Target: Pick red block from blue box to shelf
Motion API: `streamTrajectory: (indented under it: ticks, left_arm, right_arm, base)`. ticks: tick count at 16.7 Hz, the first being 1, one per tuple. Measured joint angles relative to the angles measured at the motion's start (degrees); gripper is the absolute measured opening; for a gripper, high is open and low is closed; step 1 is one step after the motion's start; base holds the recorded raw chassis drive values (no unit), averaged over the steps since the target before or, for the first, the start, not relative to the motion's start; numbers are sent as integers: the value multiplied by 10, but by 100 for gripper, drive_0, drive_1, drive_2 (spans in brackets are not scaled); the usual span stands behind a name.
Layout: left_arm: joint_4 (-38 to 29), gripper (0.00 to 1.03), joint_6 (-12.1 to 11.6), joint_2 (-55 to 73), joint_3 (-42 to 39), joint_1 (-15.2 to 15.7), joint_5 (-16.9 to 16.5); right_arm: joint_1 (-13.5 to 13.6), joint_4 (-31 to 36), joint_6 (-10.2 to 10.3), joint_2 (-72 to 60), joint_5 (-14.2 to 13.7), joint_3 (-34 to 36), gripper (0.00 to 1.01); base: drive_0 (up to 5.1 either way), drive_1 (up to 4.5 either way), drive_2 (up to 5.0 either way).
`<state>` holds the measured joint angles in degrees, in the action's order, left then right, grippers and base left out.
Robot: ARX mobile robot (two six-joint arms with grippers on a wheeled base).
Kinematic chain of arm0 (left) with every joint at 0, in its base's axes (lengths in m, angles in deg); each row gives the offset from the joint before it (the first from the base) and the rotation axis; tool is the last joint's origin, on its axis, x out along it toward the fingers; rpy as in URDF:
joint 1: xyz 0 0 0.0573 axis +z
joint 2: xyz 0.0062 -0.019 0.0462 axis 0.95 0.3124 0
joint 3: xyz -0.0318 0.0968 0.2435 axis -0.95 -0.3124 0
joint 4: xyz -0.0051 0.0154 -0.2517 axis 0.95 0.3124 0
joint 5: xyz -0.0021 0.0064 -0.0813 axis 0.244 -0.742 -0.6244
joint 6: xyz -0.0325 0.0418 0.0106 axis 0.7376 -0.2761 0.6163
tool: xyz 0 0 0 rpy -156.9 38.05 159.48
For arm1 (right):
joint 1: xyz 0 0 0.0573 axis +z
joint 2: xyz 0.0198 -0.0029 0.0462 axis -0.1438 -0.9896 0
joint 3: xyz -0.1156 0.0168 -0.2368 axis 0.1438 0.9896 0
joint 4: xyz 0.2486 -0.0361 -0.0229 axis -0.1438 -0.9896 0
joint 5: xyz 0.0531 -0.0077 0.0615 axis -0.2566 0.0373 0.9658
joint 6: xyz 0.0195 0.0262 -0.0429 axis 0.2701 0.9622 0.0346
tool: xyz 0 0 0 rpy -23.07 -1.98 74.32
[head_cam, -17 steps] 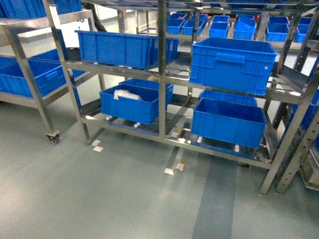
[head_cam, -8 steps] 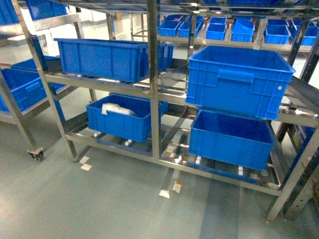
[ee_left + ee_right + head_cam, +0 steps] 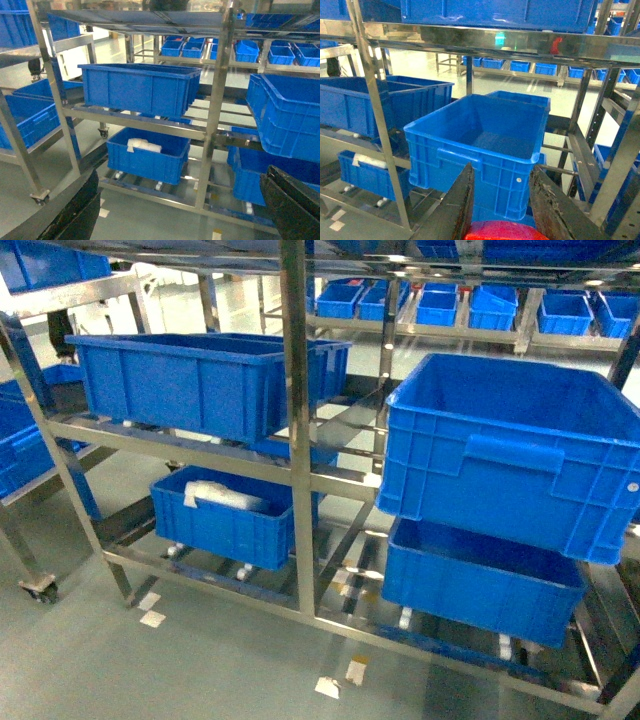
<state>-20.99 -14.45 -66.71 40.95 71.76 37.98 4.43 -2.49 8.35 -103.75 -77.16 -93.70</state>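
Now, right gripper (image 3: 502, 210): holds what looks like the red block (image 3: 502, 231) between its fingers.
Shelf (image 3: 485, 42): straight ahead, tier edge above gripper.
Left gripper (image 3: 180, 210): spread wide, empty.

Neither arm visible in head view. Left tool (image 3: 182, 210) seen only in own wrist view: two dark fingers (image 3: 75, 212) at bottom corners of frame, spread wide apart, nothing between them. Right tool (image 3: 500, 210) seen only in own wrist view: two dark fingers (image 3: 457, 205) rising from bottom edge, slanting toward each other, closed onto red block (image 3: 500, 231) wedged between them at frame bottom. Right tool held raised, level, pointing forward.
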Motion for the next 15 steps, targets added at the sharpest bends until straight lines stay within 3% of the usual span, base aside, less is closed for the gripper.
streamTrajectory:
  ticks: [11,15]
  left_arm:
    - [0,98,0,0,0,0,0]
    - [3,98,0,0,0,0,0]
  right_arm:
    - [0,0,0,3,0,0,27]
    - [0,0,0,1,0,0,27]
  base:
    - [-8,349,-364]
    - [0,0,0]
